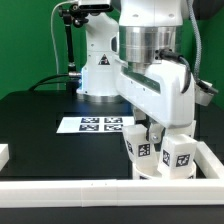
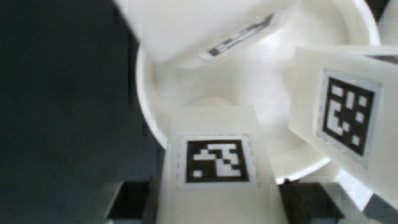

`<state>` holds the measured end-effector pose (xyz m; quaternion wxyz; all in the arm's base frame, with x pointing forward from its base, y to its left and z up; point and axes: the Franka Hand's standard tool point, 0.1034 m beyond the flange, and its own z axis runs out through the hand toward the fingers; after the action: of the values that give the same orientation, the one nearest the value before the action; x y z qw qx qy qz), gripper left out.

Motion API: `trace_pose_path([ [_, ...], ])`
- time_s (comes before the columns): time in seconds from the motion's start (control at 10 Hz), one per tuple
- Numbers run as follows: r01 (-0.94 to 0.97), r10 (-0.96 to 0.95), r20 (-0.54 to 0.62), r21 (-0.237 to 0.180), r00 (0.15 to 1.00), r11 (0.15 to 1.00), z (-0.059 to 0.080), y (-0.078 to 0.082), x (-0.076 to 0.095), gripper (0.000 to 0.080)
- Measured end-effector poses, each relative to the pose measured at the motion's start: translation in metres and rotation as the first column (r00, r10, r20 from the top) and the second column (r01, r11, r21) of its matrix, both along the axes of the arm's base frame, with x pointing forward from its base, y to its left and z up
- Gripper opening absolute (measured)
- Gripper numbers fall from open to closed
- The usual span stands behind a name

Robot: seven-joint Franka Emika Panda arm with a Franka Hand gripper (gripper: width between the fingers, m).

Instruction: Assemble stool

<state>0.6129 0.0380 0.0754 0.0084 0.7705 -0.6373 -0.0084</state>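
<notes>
The stool (image 1: 160, 152), white plastic with black-and-white marker tags, stands on the dark surface (image 1: 40, 120) near the border rail (image 1: 100, 190), at the exterior view's right. It sits directly under the tool (image 1: 152, 130), three tagged legs (image 2: 347, 105) upright on the round seat disc (image 2: 214, 90). The tool's fingers (image 2: 134, 205) straddle a tagged part (image 2: 219, 160) and grip it.

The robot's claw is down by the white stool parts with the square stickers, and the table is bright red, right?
Not quite. The table is black, not red, as the exterior view shows. The rest holds: the claw is down by the white stool parts, which carry square black-and-white stickers.
</notes>
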Motion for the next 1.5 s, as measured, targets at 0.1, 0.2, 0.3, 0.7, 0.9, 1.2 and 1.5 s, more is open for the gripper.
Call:
trace_pose_path([
  [0.1, 0.083, -0.083, 0.0, -0.002, 0.997, 0.997, 0.0, 0.003, -0.001, 0.034],
  [0.2, 0.134, -0.134, -0.002, -0.003, 0.991, 0.991, 0.0, 0.006, -0.001, 0.034],
  [0.3, 0.169, -0.169, -0.003, 0.005, 0.986, 0.986, 0.0, 0.008, -0.002, 0.034],
  [0.7, 0.365, -0.365, -0.015, 0.019, 0.931, 0.931, 0.001, 0.017, -0.003, 0.034],
  [0.9, 0.512, -0.513, 0.004, 0.023, 0.859, 0.858, -0.001, 0.023, -0.007, 0.034],
  [1.2, 0.584, -0.584, 0.026, 0.021, 0.811, 0.812, 0.0, 0.026, -0.008, 0.034],
  [1.5, 0.619, -0.62, 0.041, 0.024, 0.784, 0.785, 0.0, 0.026, -0.009, 0.034],
])
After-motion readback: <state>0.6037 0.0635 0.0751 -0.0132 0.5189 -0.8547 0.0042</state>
